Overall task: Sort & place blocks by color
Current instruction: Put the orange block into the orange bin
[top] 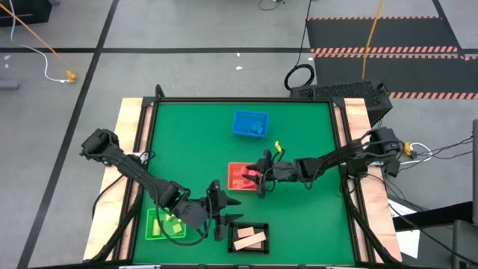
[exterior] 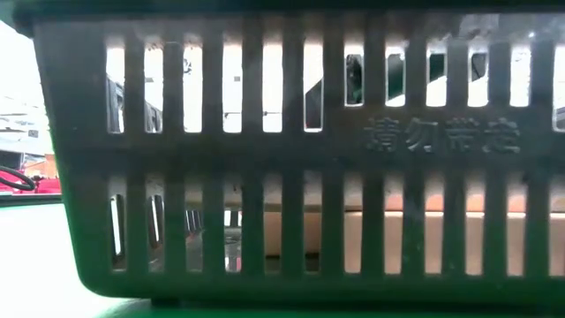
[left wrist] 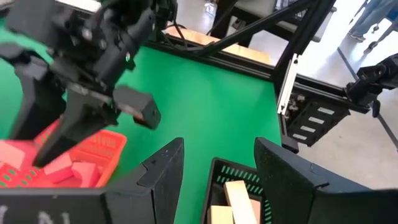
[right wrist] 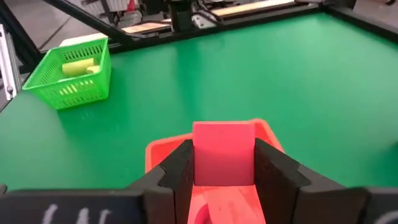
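Nearest the front edge of the green desk (top: 299,224), at about six o'clock, sits the black bin (top: 249,237) with plain tan blocks (top: 247,239) lying in it, and the left claw (top: 222,214) hangs just above its back rim, fingers parted and nothing between them; I take it that arm has no load and is placed there between picks. Round at seven o'clock the green bin (top: 165,225) holds yellow blocks (top: 174,223), part covered by the left arm reaching over it. Moving inward to the middle of the desk, the right claw (right wrist: 224,171) is closed on a red block (right wrist: 224,152), the flat piece pinched upright between the two dark fingers directly over the red bin (right wrist: 208,177), which already has pink-red pieces in it. Held that way, square above the opening, the block looks ready to be let go so it falls in with its own colour; the main risk I can see is it catching the rim if released off-centre. Farthest back, toward twelve o'clock, the blue bin (top: 249,124) stands well apart from both arms, with blue pieces inside.
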`<state>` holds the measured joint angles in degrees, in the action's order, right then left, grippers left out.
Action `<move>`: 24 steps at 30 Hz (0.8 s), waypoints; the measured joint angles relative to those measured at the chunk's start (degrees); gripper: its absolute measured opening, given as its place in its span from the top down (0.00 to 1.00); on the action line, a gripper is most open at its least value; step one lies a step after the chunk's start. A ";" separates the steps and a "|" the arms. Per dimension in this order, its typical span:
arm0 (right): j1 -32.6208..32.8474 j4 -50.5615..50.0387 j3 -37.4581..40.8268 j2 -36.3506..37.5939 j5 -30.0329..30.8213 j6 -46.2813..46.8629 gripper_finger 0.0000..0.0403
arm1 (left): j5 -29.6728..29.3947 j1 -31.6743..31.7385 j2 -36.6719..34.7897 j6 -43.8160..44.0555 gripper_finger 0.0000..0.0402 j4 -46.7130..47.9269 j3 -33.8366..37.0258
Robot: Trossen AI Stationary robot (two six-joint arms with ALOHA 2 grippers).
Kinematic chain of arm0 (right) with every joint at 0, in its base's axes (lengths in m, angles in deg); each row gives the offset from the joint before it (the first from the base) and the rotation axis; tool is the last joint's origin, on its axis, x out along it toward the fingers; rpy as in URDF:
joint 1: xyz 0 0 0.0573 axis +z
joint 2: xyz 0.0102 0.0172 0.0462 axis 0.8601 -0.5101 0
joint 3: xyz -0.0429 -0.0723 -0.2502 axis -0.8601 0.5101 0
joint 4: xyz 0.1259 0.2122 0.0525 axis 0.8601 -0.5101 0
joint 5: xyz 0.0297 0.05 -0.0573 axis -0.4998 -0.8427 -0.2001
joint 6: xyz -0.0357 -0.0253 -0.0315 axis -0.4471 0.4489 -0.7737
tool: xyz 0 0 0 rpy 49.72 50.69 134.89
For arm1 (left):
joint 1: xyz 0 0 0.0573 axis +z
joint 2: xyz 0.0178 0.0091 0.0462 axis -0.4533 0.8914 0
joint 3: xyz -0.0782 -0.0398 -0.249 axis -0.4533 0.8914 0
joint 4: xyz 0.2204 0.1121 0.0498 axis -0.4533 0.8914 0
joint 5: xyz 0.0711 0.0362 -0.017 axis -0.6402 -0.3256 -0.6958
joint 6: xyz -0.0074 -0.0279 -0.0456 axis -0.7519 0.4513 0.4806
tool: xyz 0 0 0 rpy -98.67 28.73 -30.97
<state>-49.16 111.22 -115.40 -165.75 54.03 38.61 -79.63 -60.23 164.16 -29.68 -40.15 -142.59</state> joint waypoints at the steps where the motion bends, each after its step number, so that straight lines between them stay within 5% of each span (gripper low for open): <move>1: 0.01 0.47 0.00 -0.74 0.00 0.46 0.69 | -0.20 0.12 0.00 -0.27 0.51 -0.02 0.00; 14: 0.18 0.26 0.02 -3.02 0.07 1.66 0.67 | -0.53 0.20 0.00 -1.02 0.51 -0.10 0.00; 24: 0.38 -1.36 0.02 -2.03 0.00 2.08 0.46 | -0.50 0.20 0.00 -0.94 0.51 -0.34 0.00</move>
<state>-48.78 109.86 -115.38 -167.78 54.03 40.69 -80.14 -60.04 164.16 -30.62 -40.49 -142.59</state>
